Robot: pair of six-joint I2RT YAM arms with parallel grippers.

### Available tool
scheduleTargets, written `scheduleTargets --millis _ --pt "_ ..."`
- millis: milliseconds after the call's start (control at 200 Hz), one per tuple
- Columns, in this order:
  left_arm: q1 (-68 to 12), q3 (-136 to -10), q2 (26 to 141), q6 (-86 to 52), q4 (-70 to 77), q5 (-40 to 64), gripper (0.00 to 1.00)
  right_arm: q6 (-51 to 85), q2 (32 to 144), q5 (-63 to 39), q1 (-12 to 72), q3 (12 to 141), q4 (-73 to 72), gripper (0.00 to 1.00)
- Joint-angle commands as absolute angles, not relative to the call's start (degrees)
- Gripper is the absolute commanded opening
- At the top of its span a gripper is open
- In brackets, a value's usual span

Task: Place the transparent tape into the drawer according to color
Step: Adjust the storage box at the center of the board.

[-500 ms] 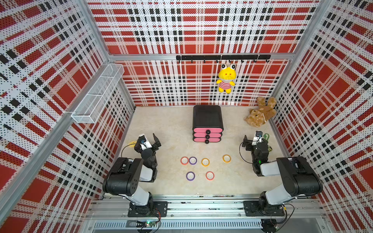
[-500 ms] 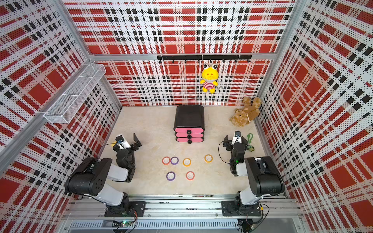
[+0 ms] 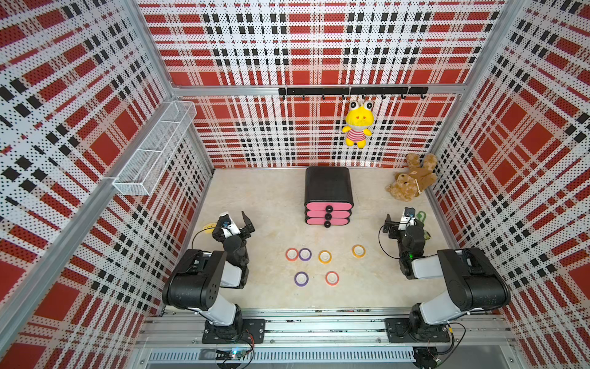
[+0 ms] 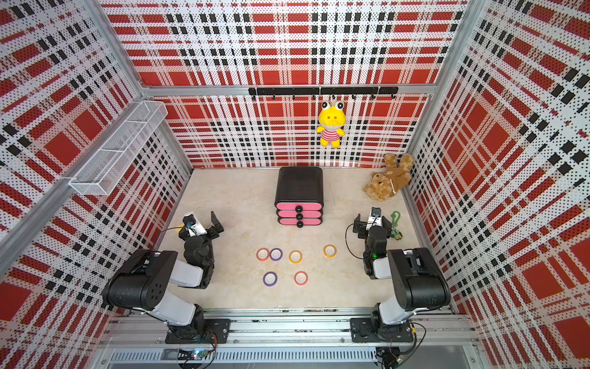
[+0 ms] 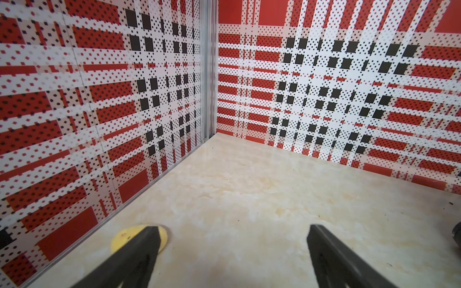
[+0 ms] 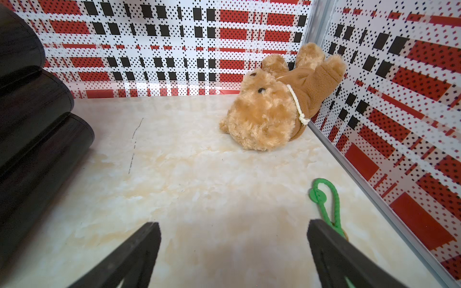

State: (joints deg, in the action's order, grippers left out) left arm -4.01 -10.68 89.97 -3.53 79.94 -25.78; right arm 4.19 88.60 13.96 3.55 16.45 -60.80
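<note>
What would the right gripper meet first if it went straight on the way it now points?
Likely the bear. The open right gripper points across bare floor toward it. Height is unclear, so it could touch the floor first.

tabletop (image 3: 271, 198) bears tapes (image 3: 324, 256), drawers (image 3: 328, 185), teddy (image 3: 412, 180) (plus keyring (image 6: 318, 195))

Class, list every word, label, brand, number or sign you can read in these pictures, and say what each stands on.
None: no view shows readable text.
The drawer unit, the tape rolls and the teddy bear show no lettering that can be made out.
</note>
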Motion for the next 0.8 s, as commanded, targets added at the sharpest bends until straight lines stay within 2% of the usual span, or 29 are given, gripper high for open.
scheduleTargets --millis 0,95,231,356,466,621,792 --pt "-4.39 -11.60 90.13 -3.07 80.51 -26.36 0.99 4.83 88.33 14.22 3.08 17.35 -61.68 1.00" --pt "-5.50 -11.21 89.83 -2.11 80.78 -27.75 1.00 4.69 87.99 14.54 3.28 17.47 -61.28 1.00" --pt "-7.64 -9.01 88.63 -0.64 84.63 -31.52 1.00 6.34 81.12 22.15 5.01 22.81 -44.31 1.00" --pt "-7.53 -10.61 87.36 -0.36 81.24 -30.91 1.00 7.98 76.30 25.53 6.86 23.93 -36.57 1.00" --pt "-7.72 -21.31 83.18 -0.02 58.33 -31.27 0.98 8.76 72.33 26.60 9.23 27.07 -27.60 1.00" --pt "-9.56 -26.33 77.66 1.67 52.86 -26.53 0.97 11.10 68.00 24.83 11.60 32.28 -15.86 1.00" --pt "-9.89 -40.63 76.87 -5.44 30.44 -15.04 0.97 14.37 63.74 21.13 16.08 36.87 -5.26 1.00"
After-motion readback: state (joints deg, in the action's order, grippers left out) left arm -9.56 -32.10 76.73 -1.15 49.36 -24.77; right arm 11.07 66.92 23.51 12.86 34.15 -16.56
